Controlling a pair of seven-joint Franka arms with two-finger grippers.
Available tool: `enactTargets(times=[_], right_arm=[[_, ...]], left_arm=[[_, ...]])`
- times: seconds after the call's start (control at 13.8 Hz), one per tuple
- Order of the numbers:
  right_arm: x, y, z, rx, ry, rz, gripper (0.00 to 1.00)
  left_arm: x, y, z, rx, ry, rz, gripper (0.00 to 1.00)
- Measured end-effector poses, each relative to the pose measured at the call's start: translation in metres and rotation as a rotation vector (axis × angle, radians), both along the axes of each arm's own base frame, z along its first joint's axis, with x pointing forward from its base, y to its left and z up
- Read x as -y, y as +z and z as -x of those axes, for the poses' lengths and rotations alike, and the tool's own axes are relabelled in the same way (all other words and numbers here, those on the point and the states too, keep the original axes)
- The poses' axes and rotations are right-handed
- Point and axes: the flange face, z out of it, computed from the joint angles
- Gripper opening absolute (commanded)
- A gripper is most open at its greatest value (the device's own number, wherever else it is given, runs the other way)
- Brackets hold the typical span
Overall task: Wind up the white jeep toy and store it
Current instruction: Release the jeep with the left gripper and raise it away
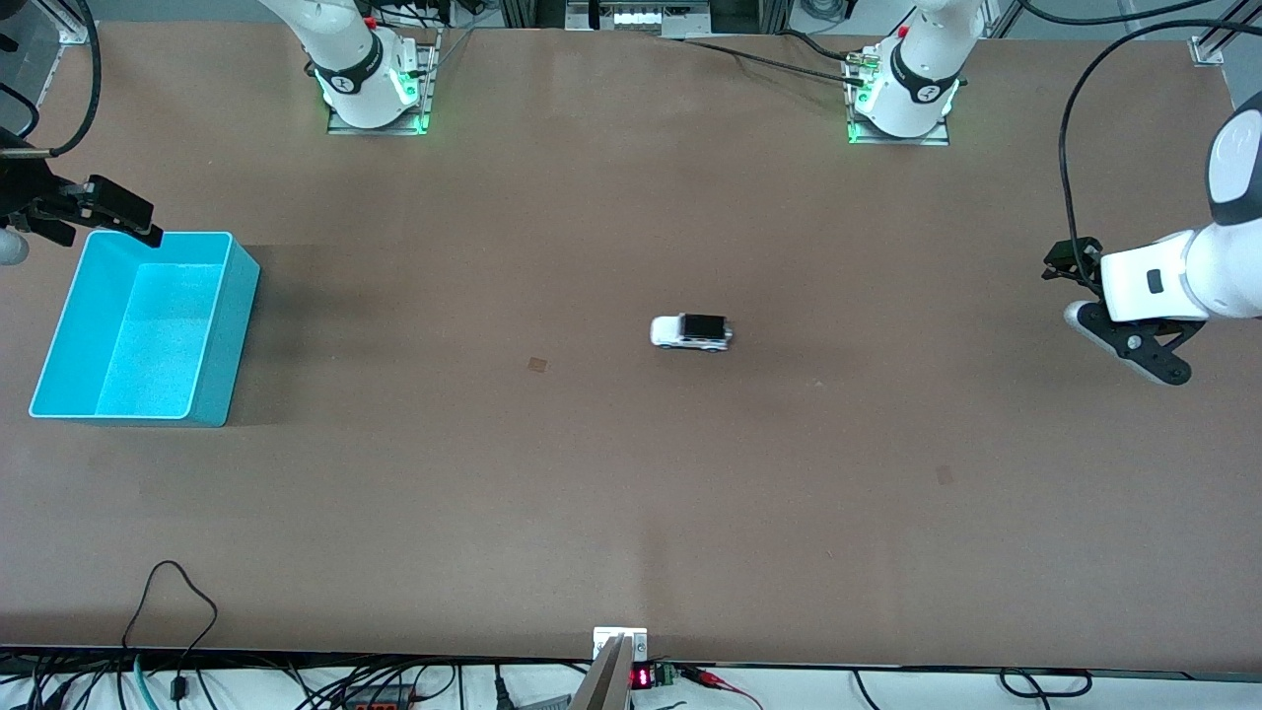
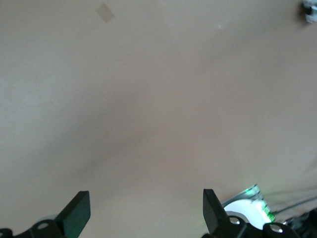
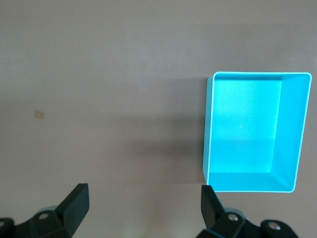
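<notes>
The white jeep toy (image 1: 691, 332), with a black roof panel, stands on its wheels near the middle of the brown table; it shows at a corner of the left wrist view (image 2: 310, 11). The turquoise bin (image 1: 233, 335) is empty and stands toward the right arm's end of the table; it also shows in the right wrist view (image 3: 208, 124). My left gripper (image 1: 1094, 306) is open and empty over the left arm's end of the table, well apart from the jeep; its jaws show spread (image 2: 143, 198). My right gripper (image 1: 89, 222) is open and empty above the bin's farther corner (image 3: 143, 192).
A small brown patch (image 1: 537, 365) lies on the table between the jeep and the bin. The two arm bases (image 1: 375, 89) (image 1: 902, 94) stand along the farther edge. Cables (image 1: 177, 631) run along the nearer edge.
</notes>
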Motion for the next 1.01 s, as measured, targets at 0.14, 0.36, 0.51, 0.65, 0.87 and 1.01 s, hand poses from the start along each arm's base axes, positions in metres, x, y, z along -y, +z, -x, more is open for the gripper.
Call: enactTargets(times=[0.14, 0.36, 0.51, 0.65, 0.87, 1.01], right_arm=[[0.0, 0.0, 0.0, 0.0, 0.0, 0.0, 1.0], [0.0, 0.0, 0.0, 0.0, 0.0, 0.0, 1.0], [0.0, 0.0, 0.0, 0.0, 0.0, 0.0, 1.0], [0.0, 0.0, 0.0, 0.0, 0.0, 0.0, 1.0], [-0.001, -0.002, -0.001, -0.004, 0.002, 0.0, 1.0], [-0.001, -0.002, -0.001, -0.004, 0.002, 0.0, 1.0]], left_arm=[[0.021, 0.018, 0.004, 0.036, 0.102, -0.047, 1.0], [0.038, 0.04, 0.011, 0.079, 0.392, -0.041, 1.0], [0.03, 0.053, 0.009, 0.156, 0.481, -0.037, 1.0], [0.025, 0.061, 0.008, 0.239, 0.513, -0.033, 1.0], [0.022, 0.062, 0.015, 0.305, 0.527, -0.032, 1.0], [0.026, 0.065, 0.025, 0.31, 0.504, -0.029, 1.0]])
